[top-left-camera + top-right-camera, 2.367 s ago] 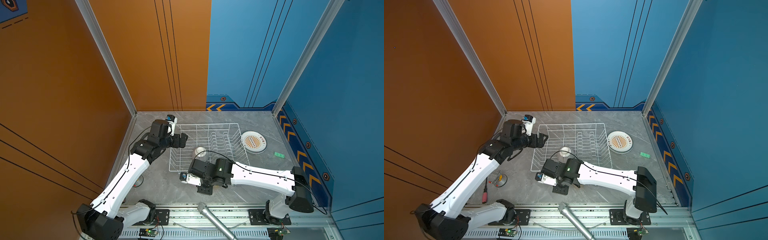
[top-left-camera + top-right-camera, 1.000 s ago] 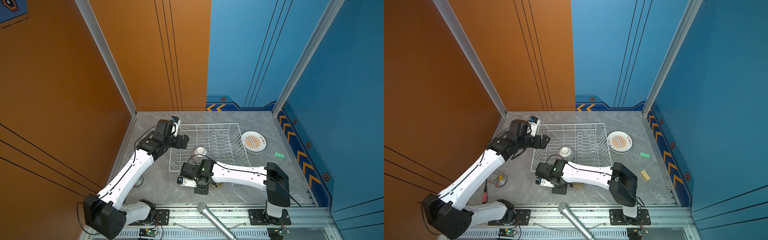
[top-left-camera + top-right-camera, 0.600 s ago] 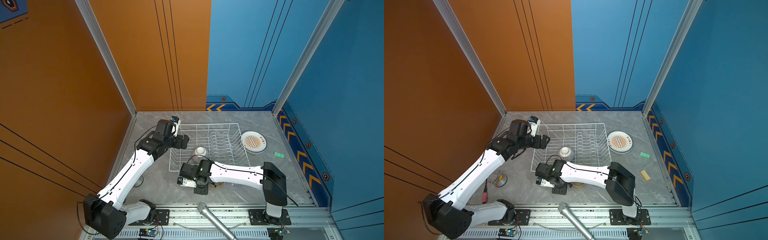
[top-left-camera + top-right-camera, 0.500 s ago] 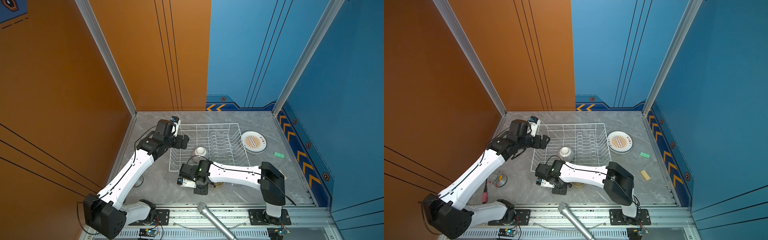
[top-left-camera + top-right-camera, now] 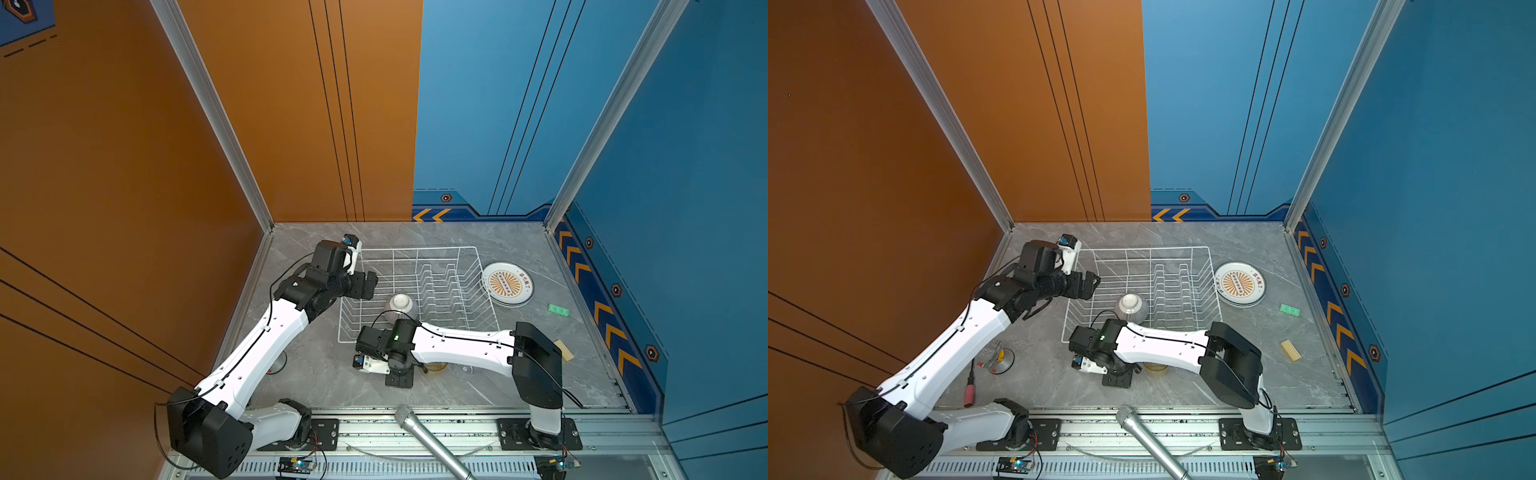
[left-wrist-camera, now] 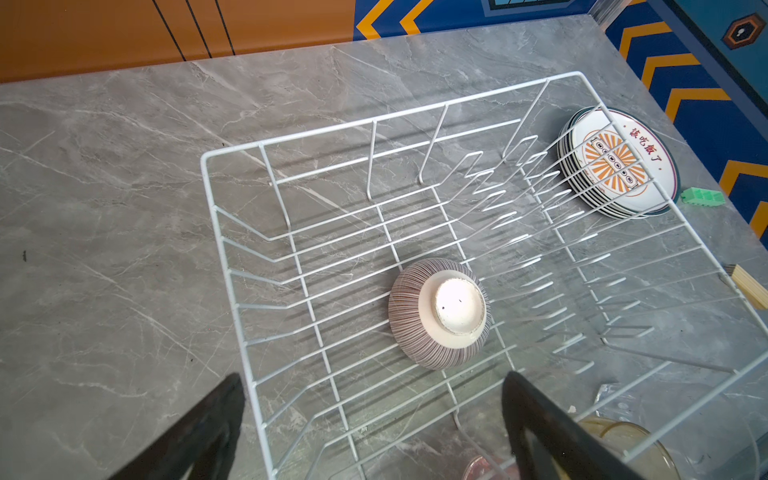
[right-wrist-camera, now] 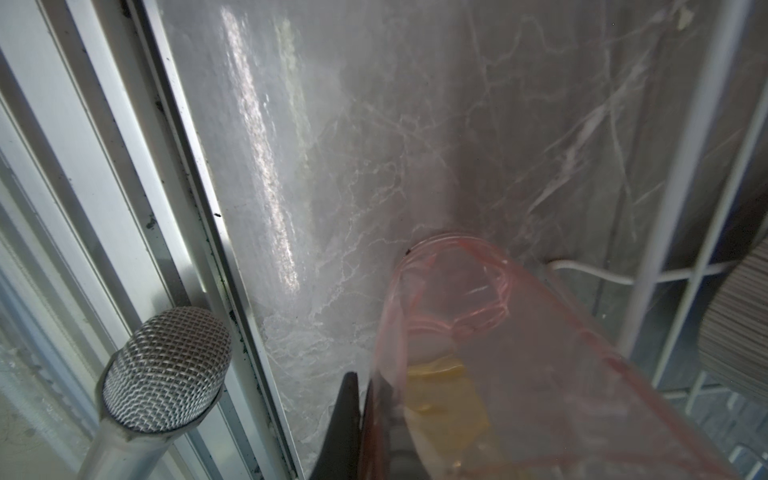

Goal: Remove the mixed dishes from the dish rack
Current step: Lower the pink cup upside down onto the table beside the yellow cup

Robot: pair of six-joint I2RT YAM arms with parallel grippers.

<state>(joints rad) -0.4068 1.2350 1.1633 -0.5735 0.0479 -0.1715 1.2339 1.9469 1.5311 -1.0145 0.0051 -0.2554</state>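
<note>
**Pink tumbler going down in front of the rack; one bowl left inside**

The pink tumbler (image 7: 519, 353) is in the right gripper (image 7: 365, 399), whose fingers are clamped on the glass wall, one outside and one inside. Pinching the rim this way suits a wide, smooth glass that the jaws could not span. It hangs low over the table (image 5: 324, 365), just outside the near side of the dish rack (image 5: 1150, 248). Whether its far end touches the stone, I cannot tell.

The amber tumbler (image 5: 436, 366) stands on the table close by, under the right arm, so this looks like the spot chosen for glasses.

Inside the rack only the striped bowl (image 6: 440, 318) shows, upside down on the floor wires with its foot ring up, beside the plate-slot wires. The plates (image 5: 507, 284) sit stacked on the table just past the rack's right side, sunburst design on top.

The left gripper (image 6: 370, 395) hovers over the rack's left edge, jaws spread wide and empty, facing the bowl, probably lined up to take it next.
</note>
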